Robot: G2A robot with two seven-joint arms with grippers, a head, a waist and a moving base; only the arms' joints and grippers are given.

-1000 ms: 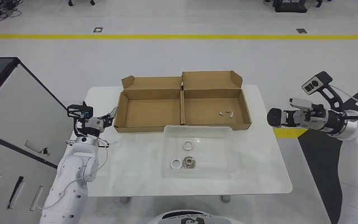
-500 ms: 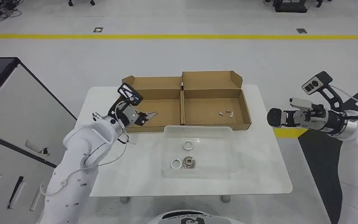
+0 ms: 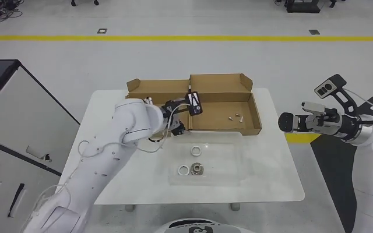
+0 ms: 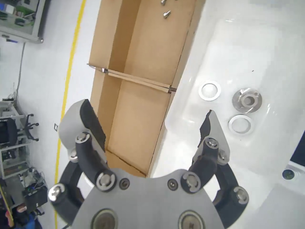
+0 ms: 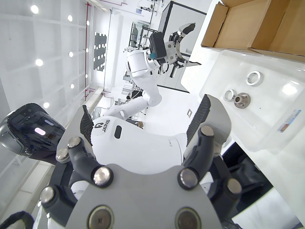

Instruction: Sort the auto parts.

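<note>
Auto parts (image 3: 197, 169) lie in a clear tray (image 3: 227, 156) bearing a sticker (image 5: 288, 121).

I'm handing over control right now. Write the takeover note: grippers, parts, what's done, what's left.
Left gripper: fingers open, empty, above the front wall of the left brown cardboard box, next to the clear plastic tray.
Right gripper: fingers open, empty, off the right side of the white table.
Done: three small silver bolts lie in the right brown cardboard box.
Left: two silver metal rings and one flanged metal hub lie unsorted in the tray.
</note>
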